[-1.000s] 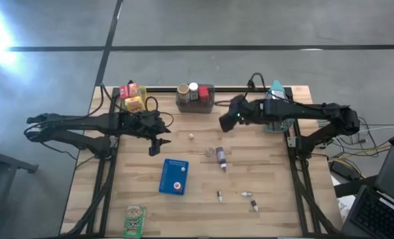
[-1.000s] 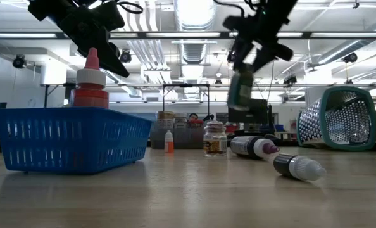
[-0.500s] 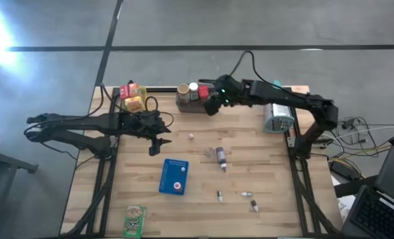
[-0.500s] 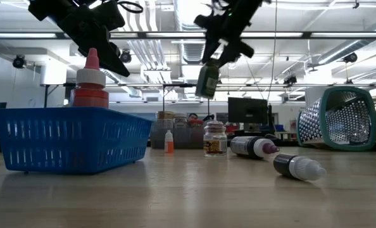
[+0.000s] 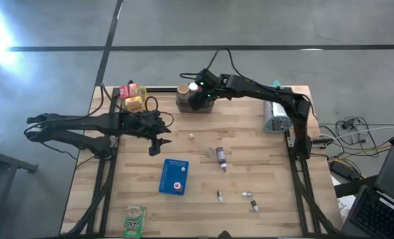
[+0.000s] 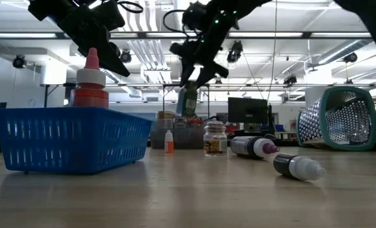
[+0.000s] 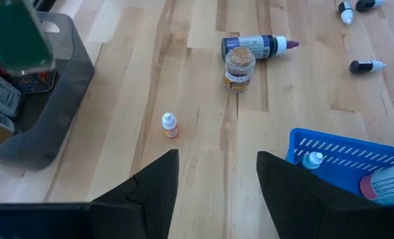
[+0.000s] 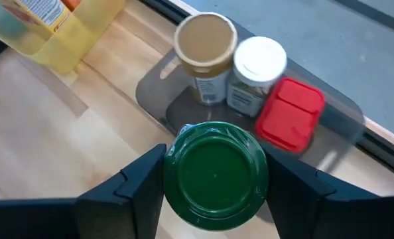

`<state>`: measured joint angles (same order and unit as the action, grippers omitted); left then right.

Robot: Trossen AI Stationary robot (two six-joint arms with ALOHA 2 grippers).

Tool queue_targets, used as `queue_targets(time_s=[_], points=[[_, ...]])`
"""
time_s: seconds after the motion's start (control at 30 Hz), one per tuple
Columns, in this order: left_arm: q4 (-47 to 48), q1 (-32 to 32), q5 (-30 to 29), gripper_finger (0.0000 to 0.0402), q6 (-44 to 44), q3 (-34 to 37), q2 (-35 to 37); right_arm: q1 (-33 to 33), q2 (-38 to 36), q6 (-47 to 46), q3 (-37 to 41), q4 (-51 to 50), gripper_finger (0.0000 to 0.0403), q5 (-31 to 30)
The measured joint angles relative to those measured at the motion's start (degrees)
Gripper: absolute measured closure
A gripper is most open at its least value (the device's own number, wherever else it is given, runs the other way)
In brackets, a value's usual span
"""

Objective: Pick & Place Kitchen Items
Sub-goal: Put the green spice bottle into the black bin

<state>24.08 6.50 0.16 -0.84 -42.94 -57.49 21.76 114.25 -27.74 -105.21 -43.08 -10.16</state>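
Item: green-lidded jar [image 8: 215, 174], gripped in my right tool [image 8: 213, 179], hung over the grey bin [image 8: 343, 126] at the counter's [image 5: 276, 172] far edge. I judged a slow, upright lowering beside the red box [image 8: 290, 114] best. Left tool [image 7: 215, 192] idled open, empty, mid-counter.

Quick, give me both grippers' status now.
Left gripper: open, empty, above the table.
Right gripper: closed on a green-lidded jar, above the grey bin.
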Motion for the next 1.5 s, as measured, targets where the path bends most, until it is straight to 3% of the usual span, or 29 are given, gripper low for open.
queue_targets(time_s=[0.4,1.17,1.5], points=[[1.49,0.02,0.00,0.0193,0.00,0.00,0.00,1.24,10.71,1.46,-11.59,-3.80,0.0194,-0.04],[1.76,0.00,0.02,0.0193,0.00,0.09,0.00,4.17,16.76,1.53,-11.67,-1.99,0.0195,0.19],[1.74,0.00,0.02,0.0193,0.00,0.09,0.00,4.17,16.67,3.04,-11.99,-1.38,0.0120,0.13]])
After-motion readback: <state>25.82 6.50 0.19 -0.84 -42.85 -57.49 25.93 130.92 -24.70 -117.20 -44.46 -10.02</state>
